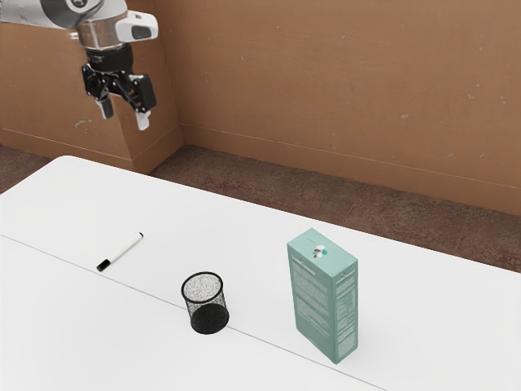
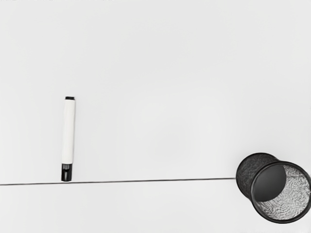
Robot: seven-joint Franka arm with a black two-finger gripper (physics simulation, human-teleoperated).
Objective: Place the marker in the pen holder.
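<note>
High above the table's far edge, at the exterior view's upper left, my gripper (image 1: 124, 119) hangs open, its two fingers apart with nothing between them. The white marker (image 1: 122, 251) with a black cap lies flat on the table, well below the hand. In the wrist view the marker (image 2: 69, 131) lies with its capped end by a thin dark line. The black mesh pen holder (image 1: 207, 303) stands upright, to the marker's right in the exterior view. From above, the pen holder (image 2: 262, 187) shows its round open mouth, with no pen visible inside.
A tall teal box (image 1: 323, 297) stands upright on the white table (image 1: 203, 228), beyond the pen holder toward the exterior view's right. A thin line runs across the tabletop past the holder. Brown walls rise behind the table.
</note>
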